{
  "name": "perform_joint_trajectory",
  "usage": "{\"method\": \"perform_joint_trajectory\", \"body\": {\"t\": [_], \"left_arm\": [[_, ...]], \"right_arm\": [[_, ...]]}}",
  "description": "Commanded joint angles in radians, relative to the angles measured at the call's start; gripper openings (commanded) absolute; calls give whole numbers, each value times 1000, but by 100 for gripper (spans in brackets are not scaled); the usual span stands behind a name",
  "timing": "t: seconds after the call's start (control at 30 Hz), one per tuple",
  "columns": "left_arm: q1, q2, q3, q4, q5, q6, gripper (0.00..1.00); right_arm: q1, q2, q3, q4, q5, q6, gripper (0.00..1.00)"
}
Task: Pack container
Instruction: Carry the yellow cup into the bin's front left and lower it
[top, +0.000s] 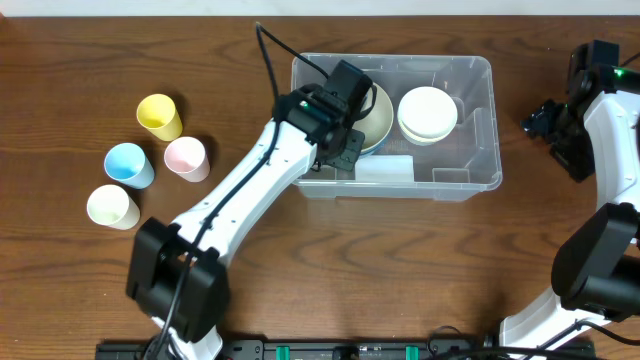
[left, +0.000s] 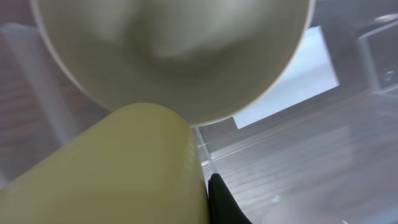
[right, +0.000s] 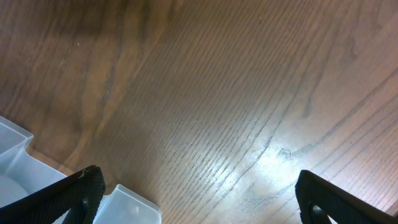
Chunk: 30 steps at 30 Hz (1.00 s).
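Note:
The clear container (top: 480, 130) stands at the table's back middle, its white label (top: 385, 168) on the near wall. Inside are a pale cream-green bowl (top: 380, 112) on the left and a stack of white bowls (top: 428, 113) on the right. My left gripper (top: 345, 140) reaches into the container's left half. In the left wrist view a yellow-green cup presses against my one visible black finger (left: 214, 193), under a cream bowl (left: 174, 56). My right gripper (top: 545, 122) is open and empty over bare wood (right: 199, 193), right of the container's corner (right: 130, 202).
Four cups stand at the left of the table: yellow (top: 158, 115), blue (top: 128, 163), pink (top: 186, 157) and cream (top: 112, 206). A black cable (top: 268, 60) runs from the left arm over the container's back left corner.

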Motion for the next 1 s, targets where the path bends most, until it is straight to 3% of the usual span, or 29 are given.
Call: {"method": "perform_joint_trajectory", "body": {"t": [0.0, 0.5, 0.97], "left_arm": [[3, 39, 0, -5, 10, 19, 6], [3, 48, 0, -56, 40, 19, 6], [3, -104, 0, -89, 40, 24, 6]], "right_arm": [[-6, -12, -3, -1, 10, 16, 99], [-6, -12, -3, -1, 10, 16, 99], [-6, -12, -3, -1, 10, 16, 99]]}}
